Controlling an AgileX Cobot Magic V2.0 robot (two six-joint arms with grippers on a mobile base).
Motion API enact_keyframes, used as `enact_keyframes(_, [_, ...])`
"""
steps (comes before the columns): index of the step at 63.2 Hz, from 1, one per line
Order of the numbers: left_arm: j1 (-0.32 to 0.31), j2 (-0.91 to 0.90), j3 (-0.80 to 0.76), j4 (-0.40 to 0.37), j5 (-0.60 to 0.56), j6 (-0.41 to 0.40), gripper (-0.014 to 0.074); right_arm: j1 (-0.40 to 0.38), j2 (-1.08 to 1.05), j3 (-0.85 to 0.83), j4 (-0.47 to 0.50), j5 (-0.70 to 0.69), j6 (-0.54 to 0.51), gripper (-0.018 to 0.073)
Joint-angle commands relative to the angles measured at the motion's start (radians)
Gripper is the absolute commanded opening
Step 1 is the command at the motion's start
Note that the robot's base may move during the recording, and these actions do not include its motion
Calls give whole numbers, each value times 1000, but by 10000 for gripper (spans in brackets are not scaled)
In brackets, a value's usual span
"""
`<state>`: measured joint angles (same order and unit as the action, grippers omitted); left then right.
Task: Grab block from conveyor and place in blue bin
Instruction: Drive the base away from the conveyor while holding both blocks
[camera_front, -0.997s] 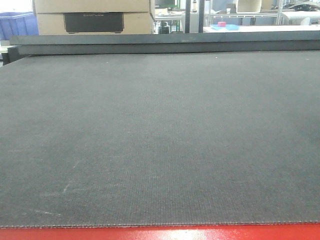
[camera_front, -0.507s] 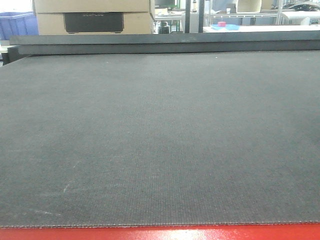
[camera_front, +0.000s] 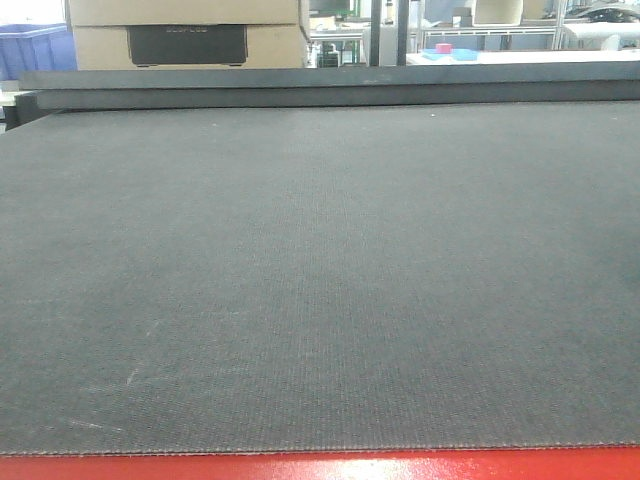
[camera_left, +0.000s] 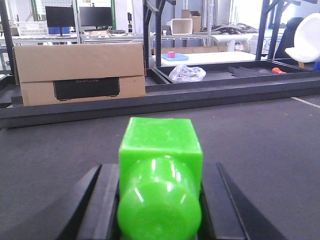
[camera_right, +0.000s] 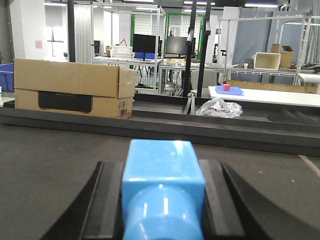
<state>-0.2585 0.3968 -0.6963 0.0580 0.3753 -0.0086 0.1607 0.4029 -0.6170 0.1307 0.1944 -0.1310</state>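
Note:
The conveyor (camera_front: 320, 270) is a wide dark grey belt that fills the front view, with no block and no gripper showing on it there. In the left wrist view my left gripper (camera_left: 159, 169) is shut on a bright green block (camera_left: 161, 142), held low over the belt (camera_left: 260, 145). In the right wrist view my right gripper (camera_right: 162, 166) is shut on a light blue block (camera_right: 163, 152) over the belt (camera_right: 55, 155). A blue bin (camera_front: 32, 48) stands beyond the belt's far left corner; its edge also shows in the right wrist view (camera_right: 6, 77).
The red frame edge (camera_front: 320, 468) runs along the belt's near side. A dark rail (camera_front: 330, 85) bounds the far side. Behind it stand a cardboard box (camera_front: 185, 35), a crumpled plastic bag (camera_right: 219, 107) and a white table with a pink cube (camera_right: 226, 87).

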Motion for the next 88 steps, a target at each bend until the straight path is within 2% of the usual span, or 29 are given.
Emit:
enact_keyframes(1, [-8, -3, -2, -2, -27, 2, -111, 1, -5, 2, -3, -16, -7, -162])
enact_keyframes(88, [-8, -3, -2, -2, -27, 2, -111, 1, -5, 2, -3, -20, -7, -162])
